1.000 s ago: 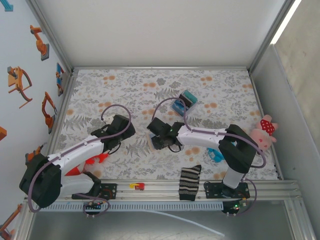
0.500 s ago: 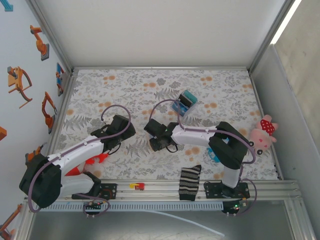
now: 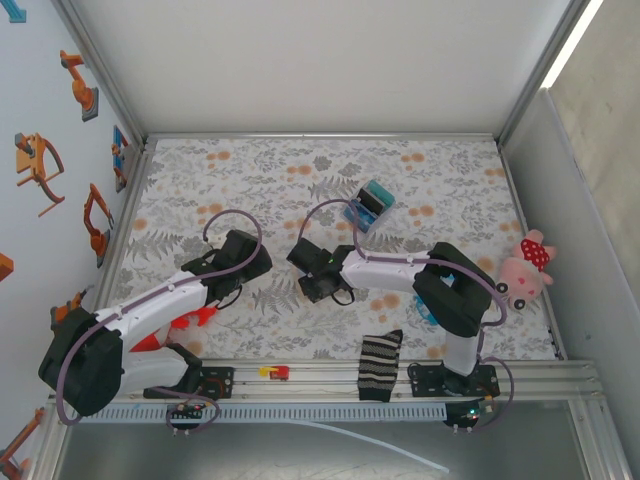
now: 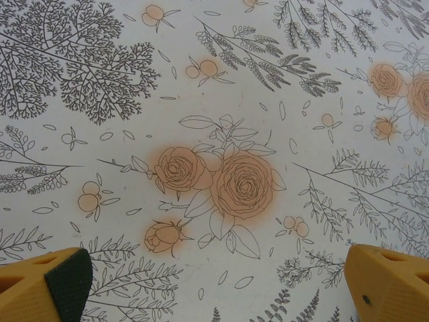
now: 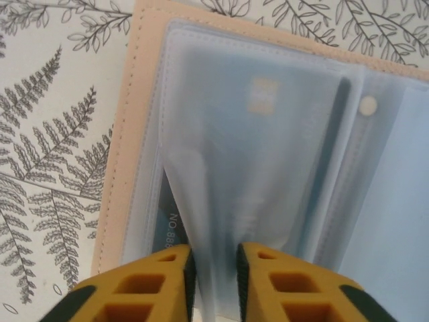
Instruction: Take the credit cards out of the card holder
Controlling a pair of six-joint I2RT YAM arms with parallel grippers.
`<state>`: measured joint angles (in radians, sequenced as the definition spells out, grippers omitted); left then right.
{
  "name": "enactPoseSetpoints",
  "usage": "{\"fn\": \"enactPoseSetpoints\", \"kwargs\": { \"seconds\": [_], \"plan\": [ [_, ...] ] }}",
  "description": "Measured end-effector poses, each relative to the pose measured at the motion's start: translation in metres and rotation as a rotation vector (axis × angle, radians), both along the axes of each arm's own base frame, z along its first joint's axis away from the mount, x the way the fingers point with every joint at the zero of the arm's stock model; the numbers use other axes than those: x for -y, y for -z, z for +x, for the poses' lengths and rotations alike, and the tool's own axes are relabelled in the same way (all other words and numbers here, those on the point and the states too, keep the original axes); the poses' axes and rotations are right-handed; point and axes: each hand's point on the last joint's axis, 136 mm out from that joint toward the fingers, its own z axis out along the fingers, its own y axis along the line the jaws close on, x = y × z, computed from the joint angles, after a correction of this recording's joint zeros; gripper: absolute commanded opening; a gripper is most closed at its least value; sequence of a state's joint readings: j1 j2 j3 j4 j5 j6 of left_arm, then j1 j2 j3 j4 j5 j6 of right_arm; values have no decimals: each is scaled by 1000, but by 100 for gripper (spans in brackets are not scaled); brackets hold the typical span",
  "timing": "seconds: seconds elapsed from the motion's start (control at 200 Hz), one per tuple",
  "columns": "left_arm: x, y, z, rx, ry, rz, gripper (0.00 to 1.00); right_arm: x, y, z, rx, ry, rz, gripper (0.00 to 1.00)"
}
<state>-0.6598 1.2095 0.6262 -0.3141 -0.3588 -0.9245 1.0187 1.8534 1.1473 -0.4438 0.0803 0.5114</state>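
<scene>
The card holder (image 5: 137, 134) lies open on the flowered cloth, with a tan edge and pale blue clear sleeves. A credit card (image 5: 268, 127) with a gold chip shows through the top sleeve, and the printed corner of another card (image 5: 166, 225) peeks out below. My right gripper (image 5: 213, 268) is closing on a fold of the top sleeve. In the top view the right gripper (image 3: 318, 283) sits at mid-table, covering the holder. My left gripper (image 4: 214, 282) hangs open over bare cloth, and in the top view the left gripper (image 3: 240, 262) is just left of the right one.
A blue, teal and black block (image 3: 368, 205) stands behind the right gripper. A striped sock (image 3: 380, 365) hangs over the front rail. A pink plush toy (image 3: 527, 265) sits at the right edge, and a red-orange object (image 3: 190, 322) lies under the left arm.
The right gripper has moved down a little and its jaws have narrowed onto the sleeve. The left arm has not moved.
</scene>
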Motion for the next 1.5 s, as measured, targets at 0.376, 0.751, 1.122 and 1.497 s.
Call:
{"fn": "enactPoseSetpoints", "kwargs": {
  "seconds": [0.376, 0.751, 1.122, 1.497],
  "plan": [
    [39, -6, -1, 30, 154, 61, 97, 8, -3, 8, -3, 64, 30, 0],
    [67, 14, -4, 14, 223, 58, 97, 23, -20, 21, 10, 160, 108, 0],
    [102, 43, -17, -22, 363, 99, 97, 34, -23, 34, -19, 231, 174, 0],
    [129, 52, -11, -34, 413, 156, 97, 49, -28, 39, -36, 290, 225, 0]
  ]
}}
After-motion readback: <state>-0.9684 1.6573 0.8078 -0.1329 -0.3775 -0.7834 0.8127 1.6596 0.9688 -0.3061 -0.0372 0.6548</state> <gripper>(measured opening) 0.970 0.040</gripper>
